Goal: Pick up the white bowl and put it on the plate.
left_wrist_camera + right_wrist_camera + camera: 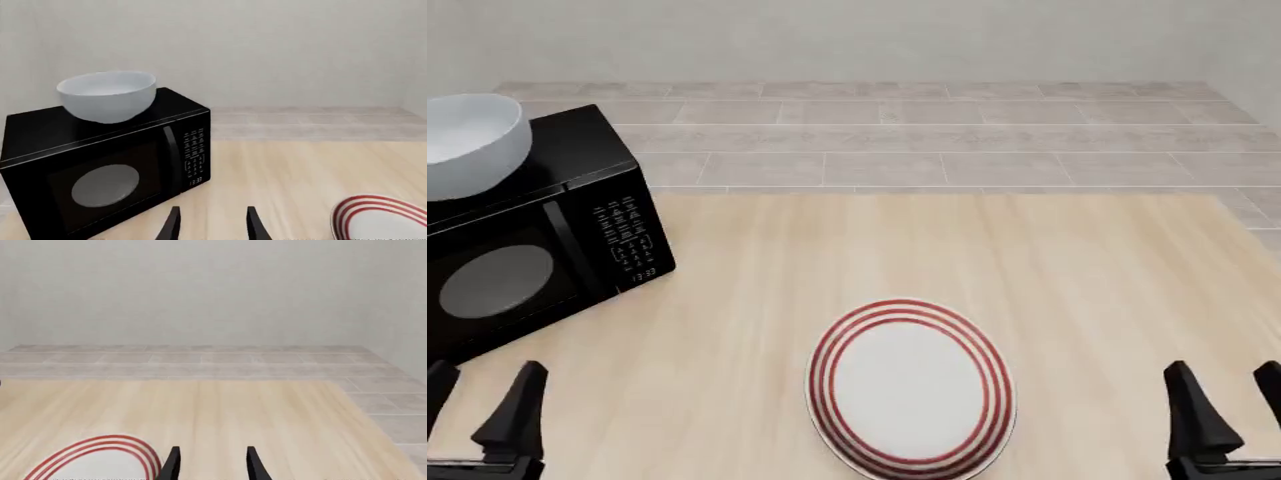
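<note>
The white bowl (467,142) (108,95) sits upright on top of a black microwave (541,235) (100,165) at the table's far left. The plate (910,388) with red rings lies flat near the front middle of the table; its edge also shows as the plate (380,217) in the left wrist view and the plate (100,460) in the right wrist view. My left gripper (478,410) (212,225) is open at the front left, in front of the microwave, holding nothing. My right gripper (1228,405) (212,464) is open at the front right, beside the plate, empty.
The microwave's door is closed, its keypad facing the table's middle. The wooden table (961,260) ends at a tiled floor (894,130) beyond its far edge and to the right.
</note>
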You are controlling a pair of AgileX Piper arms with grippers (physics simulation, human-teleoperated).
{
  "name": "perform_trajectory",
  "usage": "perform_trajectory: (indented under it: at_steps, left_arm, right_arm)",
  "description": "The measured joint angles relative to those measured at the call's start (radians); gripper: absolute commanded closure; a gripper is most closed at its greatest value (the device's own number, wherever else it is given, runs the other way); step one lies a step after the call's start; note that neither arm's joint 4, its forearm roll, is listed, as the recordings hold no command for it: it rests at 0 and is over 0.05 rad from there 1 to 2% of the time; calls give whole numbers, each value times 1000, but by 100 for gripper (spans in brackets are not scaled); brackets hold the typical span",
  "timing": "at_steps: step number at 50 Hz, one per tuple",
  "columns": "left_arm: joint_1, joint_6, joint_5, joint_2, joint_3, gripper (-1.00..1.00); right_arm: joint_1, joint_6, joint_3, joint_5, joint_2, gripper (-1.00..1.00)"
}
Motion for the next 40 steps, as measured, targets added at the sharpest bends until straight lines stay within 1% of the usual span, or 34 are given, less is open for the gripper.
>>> perform_trajectory:
  at_steps: [6, 14, 25, 31, 35, 40]
  left_arm:
    - [7, -9, -22, 40, -5, -100]
    - [32, -34, -57, 137, -46, -100]
    - [63, -64, -30, 259, -177, -100]
    - [144, -63, -31, 368, -251, -100]
    - [214, -32, -28, 435, -297, -100]
    - [267, -16, -3, 503, -365, -100]
  right_arm:
    - [-1, 2, 10, -3, -1, -100]
    - [0, 8, 17, -4, 1, -100]
    - [1, 10, 22, -6, 11, -100]
    - [2, 9, 22, -4, 6, -100]
    - [2, 9, 23, -3, 4, -100]
    - [2, 9, 23, -4, 1, -100]
